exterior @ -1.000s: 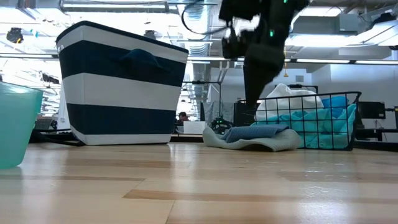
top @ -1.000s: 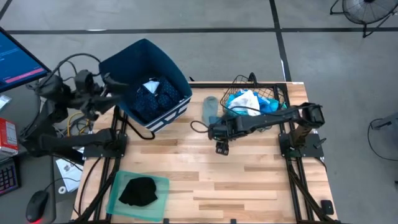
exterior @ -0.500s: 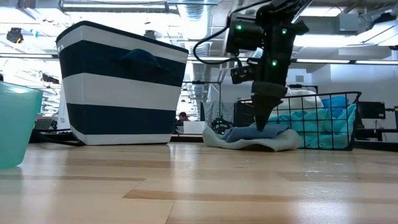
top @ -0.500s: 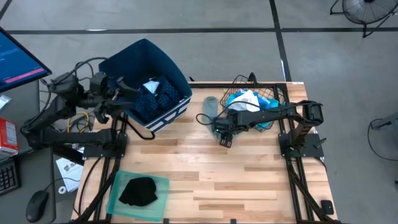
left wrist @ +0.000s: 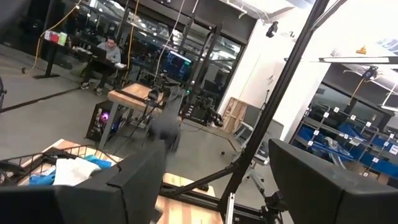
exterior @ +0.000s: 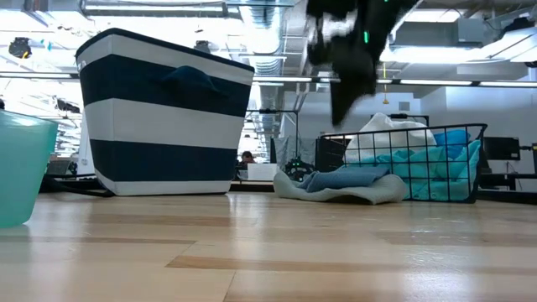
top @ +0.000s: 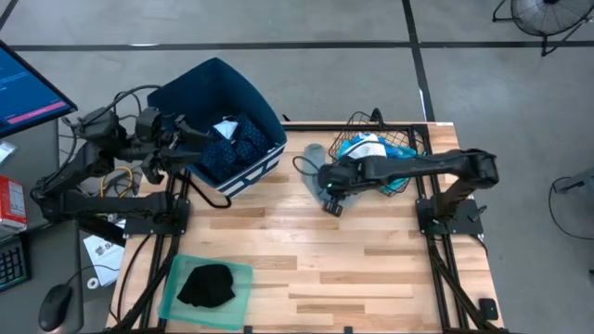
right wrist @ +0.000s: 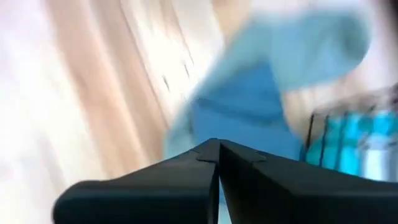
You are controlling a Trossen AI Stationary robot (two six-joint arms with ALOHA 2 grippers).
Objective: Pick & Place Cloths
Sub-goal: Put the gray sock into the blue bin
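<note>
A pale blue cloth [top: 314, 160] [exterior: 340, 184] lies crumpled on the table just left of the wire basket [top: 413, 139]. The basket holds turquoise, blue and white cloths [top: 371, 148]. My right gripper [top: 331, 204] [exterior: 340, 116] [right wrist: 217, 152] hangs above the pale blue cloth, shut, with nothing showing between its fingers. A dotted navy cloth [top: 232, 144] and a white one lie in the dark blue bin [top: 213, 83]. A black cloth [top: 206, 285] rests on the green tray [top: 239, 276]. My left gripper [top: 181, 139] [left wrist: 217, 186] stands open at the bin's left side.
The striped bin [exterior: 159, 126] stands at the table's far left and the wire basket [exterior: 470, 159] at its far right. The green tray [exterior: 21, 168] sits at the near left corner. Bare wood lies between them, in the middle and at the near right.
My right gripper has dipped until its fingertips were on the pale blue cloth, then risen clear of it. The cloth lies on the table as before. My left gripper has shifted a little toward the bin.
</note>
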